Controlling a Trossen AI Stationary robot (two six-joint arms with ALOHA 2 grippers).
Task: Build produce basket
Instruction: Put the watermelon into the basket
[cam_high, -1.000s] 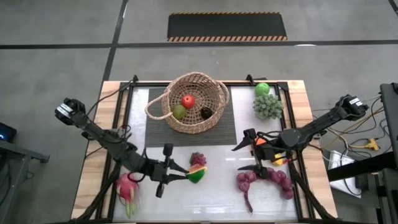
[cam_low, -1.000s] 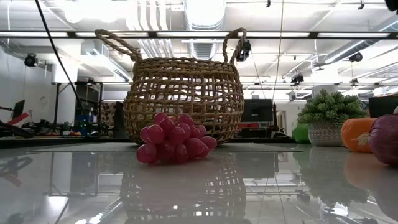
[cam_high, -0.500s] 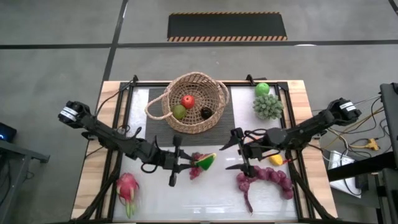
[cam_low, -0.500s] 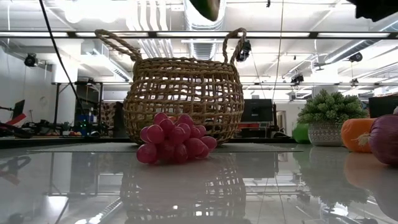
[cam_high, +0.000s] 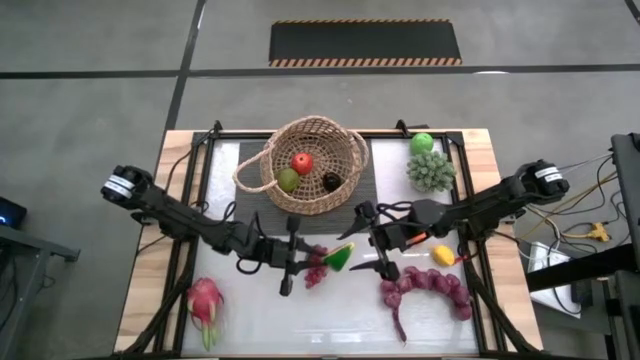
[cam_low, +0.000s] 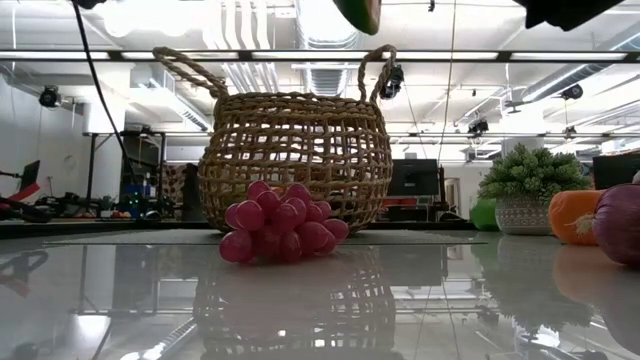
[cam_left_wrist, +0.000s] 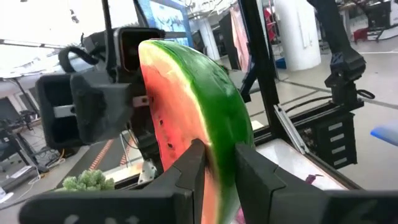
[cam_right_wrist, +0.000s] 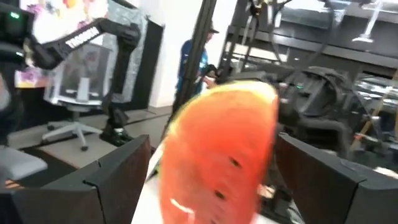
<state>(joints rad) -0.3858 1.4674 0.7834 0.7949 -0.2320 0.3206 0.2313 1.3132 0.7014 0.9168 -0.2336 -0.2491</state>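
Note:
The watermelon slice (cam_high: 340, 256), red flesh and green rind, is up in the air near the table's middle, held by my left gripper (cam_high: 305, 256), which is shut on it; the low view shows only its green underside (cam_low: 360, 12). My right gripper (cam_high: 362, 240) is open, its fingers standing on either side of the slice's free end (cam_right_wrist: 217, 155) without touching. The wicker basket (cam_high: 315, 165) stands on a dark mat with a red apple (cam_high: 302, 162), a green apple (cam_high: 288, 180) and a dark fruit (cam_high: 331, 182) inside. My left gripper pinches the watermelon slice between its two fingers (cam_left_wrist: 186, 177), one on the red flesh side and one on the green rind (cam_left_wrist: 227, 155). The fingers come level from the table's left. The slice is lifted clear and stands on edge.
A small pink grape bunch (cam_high: 318, 268) lies under the slice. A long purple bunch (cam_high: 430, 287), a lemon (cam_high: 443, 256), the leafy clump (cam_high: 430, 171) and a green apple (cam_high: 422, 143) are on the right. A dragon fruit (cam_high: 205, 305) lies near left.
My left gripper has carried the watermelon slice toward the right and far side, over the small grape bunch. My right gripper, staying open, has moved left toward the slice until its fingers stand around it.

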